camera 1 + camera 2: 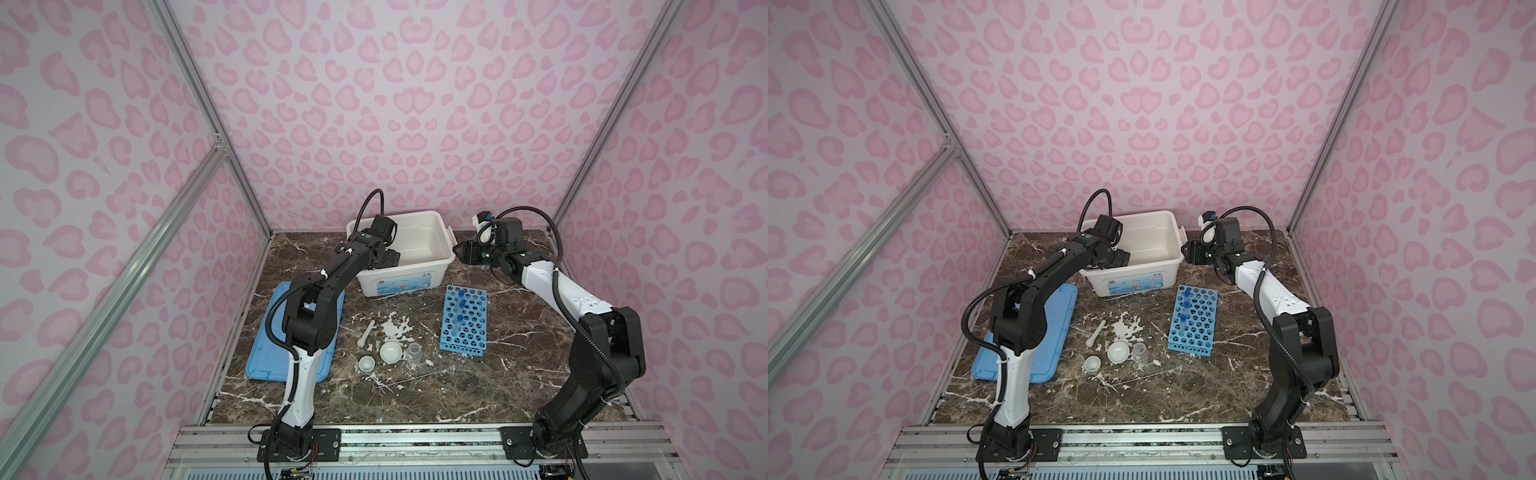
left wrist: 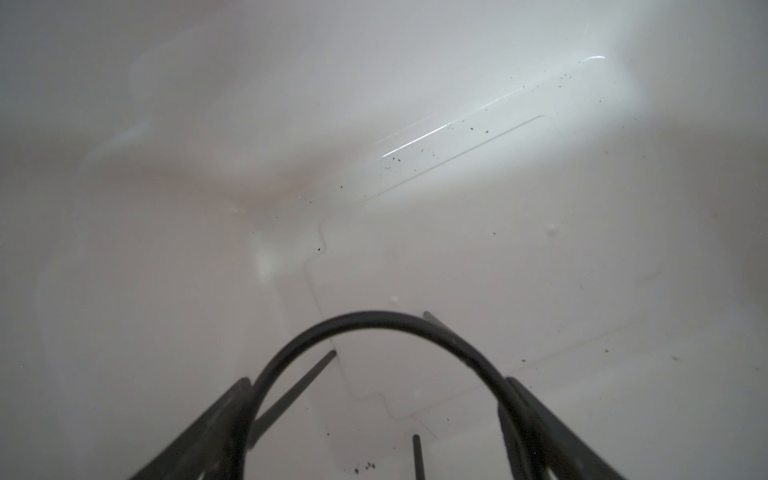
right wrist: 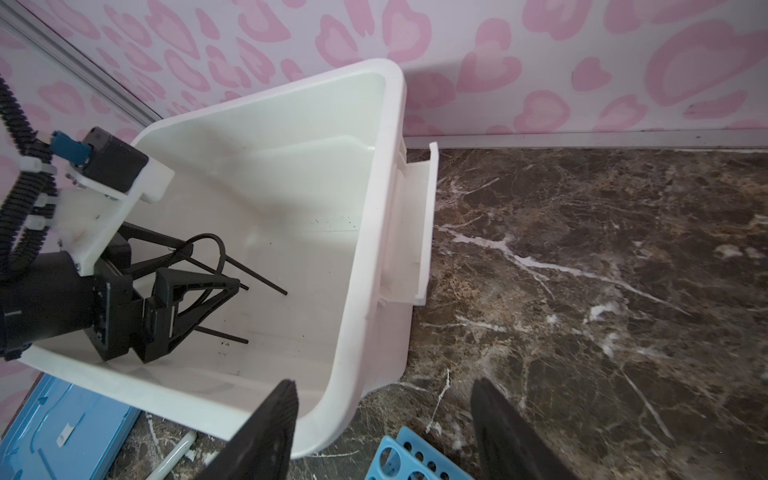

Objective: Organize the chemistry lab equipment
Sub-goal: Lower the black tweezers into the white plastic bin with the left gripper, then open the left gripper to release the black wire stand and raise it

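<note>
Left gripper (image 3: pixel 214 268) wide, clasping black wire ring stand (image 2: pixel 374 315) in white box (image 3: pixel 374 249) | right gripper (image 3: pixel 382 384) parted, empty

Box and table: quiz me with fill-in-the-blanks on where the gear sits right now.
1. The ring stand sits between the left tool's fingers inside the white ___.
2. The tubes are on the blue ___.
3. The dish stands between the cup and the ___.
4. The right tool holds ___.
Missing: box; rack; beaker; nothing.
</note>
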Controlling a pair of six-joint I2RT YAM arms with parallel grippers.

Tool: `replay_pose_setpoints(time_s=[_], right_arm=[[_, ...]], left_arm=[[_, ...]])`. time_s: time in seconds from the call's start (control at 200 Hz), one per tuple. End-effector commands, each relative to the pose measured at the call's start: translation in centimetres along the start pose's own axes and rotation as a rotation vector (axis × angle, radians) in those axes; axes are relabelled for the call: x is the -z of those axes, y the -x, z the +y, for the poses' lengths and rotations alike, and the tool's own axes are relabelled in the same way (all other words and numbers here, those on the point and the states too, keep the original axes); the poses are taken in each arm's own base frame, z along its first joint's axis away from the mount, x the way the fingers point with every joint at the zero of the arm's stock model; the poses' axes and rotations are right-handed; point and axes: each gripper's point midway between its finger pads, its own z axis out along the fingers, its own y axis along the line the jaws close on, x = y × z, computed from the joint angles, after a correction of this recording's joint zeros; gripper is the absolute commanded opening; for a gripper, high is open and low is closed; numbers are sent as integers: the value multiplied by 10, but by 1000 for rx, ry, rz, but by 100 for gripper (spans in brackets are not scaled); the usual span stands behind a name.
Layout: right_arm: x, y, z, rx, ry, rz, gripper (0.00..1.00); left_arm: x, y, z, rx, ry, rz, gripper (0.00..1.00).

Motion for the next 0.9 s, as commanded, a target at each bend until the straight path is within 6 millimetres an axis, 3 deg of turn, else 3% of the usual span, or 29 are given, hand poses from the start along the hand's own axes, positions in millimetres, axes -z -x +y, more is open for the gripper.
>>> replay_pose_setpoints(time_s=[0.0, 0.42, 0.765, 0.9], right_arm=[[1, -5, 0, -4, 0, 15, 68], [6, -6, 2, -2, 5, 11, 68], [-1, -13, 2, -11, 12, 35, 68], [-3, -14, 2, -15, 18, 40, 68]], left_arm=[[2, -24, -5, 0, -20, 87, 71], [8, -37, -10, 21, -23, 106, 73], [9, -34, -9, 29, -17, 96, 78], [12, -31, -9, 36, -17, 83, 84]])
